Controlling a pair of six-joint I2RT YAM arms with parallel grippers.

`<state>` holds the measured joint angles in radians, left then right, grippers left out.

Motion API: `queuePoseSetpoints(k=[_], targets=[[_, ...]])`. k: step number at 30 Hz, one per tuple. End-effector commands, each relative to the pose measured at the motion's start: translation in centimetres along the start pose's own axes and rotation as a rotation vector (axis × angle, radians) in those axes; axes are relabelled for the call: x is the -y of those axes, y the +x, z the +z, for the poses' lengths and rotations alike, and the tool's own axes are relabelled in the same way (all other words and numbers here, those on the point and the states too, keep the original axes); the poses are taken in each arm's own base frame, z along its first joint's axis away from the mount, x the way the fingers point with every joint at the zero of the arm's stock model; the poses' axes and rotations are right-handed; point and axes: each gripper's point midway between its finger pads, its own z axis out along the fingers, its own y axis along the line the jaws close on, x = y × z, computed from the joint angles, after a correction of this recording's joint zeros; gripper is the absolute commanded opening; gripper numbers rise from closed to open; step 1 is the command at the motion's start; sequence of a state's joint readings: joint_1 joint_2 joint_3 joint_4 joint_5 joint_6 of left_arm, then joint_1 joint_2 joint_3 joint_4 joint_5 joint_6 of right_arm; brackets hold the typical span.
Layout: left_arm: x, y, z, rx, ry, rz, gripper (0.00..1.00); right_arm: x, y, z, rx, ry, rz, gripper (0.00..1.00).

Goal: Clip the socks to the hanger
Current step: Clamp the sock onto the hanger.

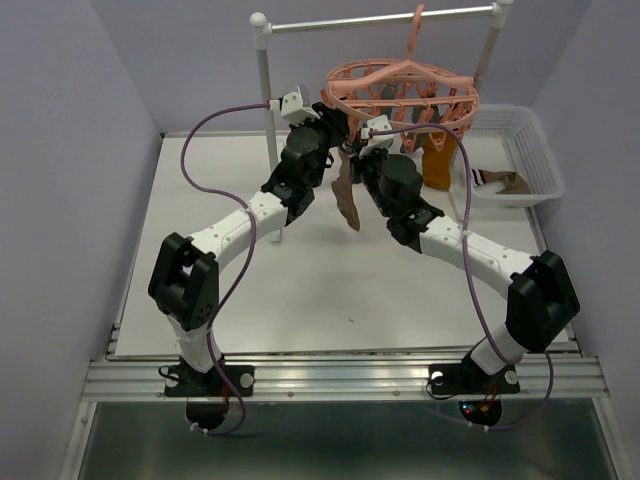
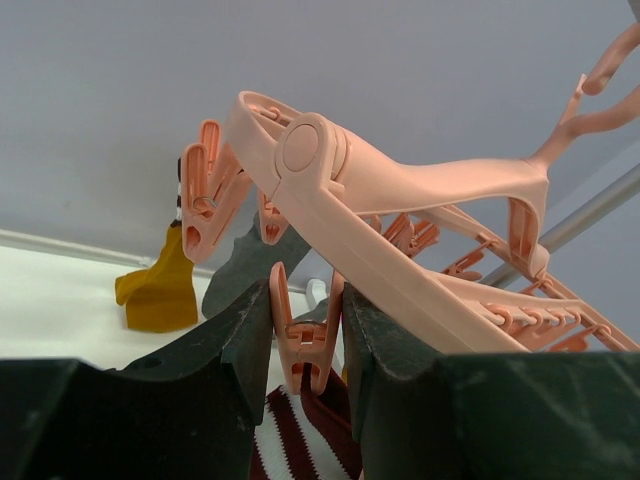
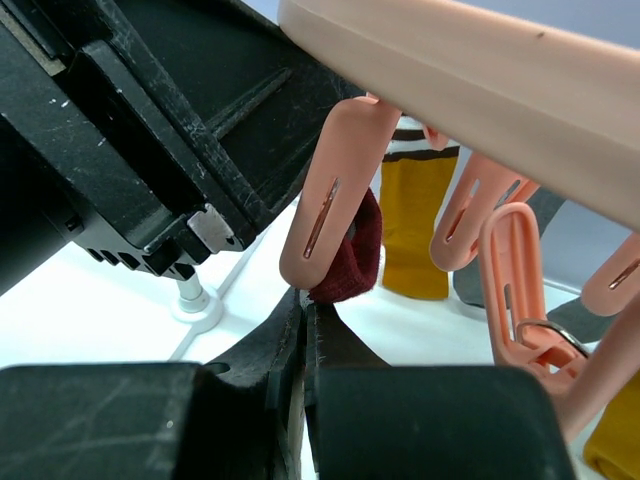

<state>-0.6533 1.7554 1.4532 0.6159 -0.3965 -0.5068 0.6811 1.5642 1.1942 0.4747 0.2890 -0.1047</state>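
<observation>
The salmon-pink hanger (image 1: 400, 88) hangs by its hook from the rail. My left gripper (image 1: 336, 128) is shut on one of its clips (image 2: 305, 335), with a finger pressing each side of the clip's handles. Below that clip is the maroon-and-white striped cuff (image 2: 300, 440) of a brown sock (image 1: 347, 195), which dangles under the ring. My right gripper (image 3: 308, 300) is shut on this sock just below the clip (image 3: 325, 200), and the dark red cuff (image 3: 352, 255) reaches into the clip's mouth. A mustard sock (image 1: 438, 160) and a grey sock (image 2: 250, 265) hang clipped to the hanger.
The white-posted metal rail stand (image 1: 264, 90) stands behind both my arms. A white mesh basket (image 1: 528, 150) at the right holds another striped sock (image 1: 500, 182). Several free clips (image 3: 520, 290) dangle close to my right gripper.
</observation>
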Motion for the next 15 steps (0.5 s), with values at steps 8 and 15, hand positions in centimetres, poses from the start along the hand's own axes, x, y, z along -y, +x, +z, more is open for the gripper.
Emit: queuePoseSetpoints(k=[8, 15], targets=[[1.8, -3.9, -0.3, 0.086, 0.017, -0.046, 0.00, -0.2, -4.1, 0.1, 0.103, -0.017, 0.081, 0.01], [1.9, -3.9, -0.3, 0.083, 0.022, -0.046, 0.00, -0.2, -4.9, 0.3, 0.133, -0.013, 0.100, 0.01]])
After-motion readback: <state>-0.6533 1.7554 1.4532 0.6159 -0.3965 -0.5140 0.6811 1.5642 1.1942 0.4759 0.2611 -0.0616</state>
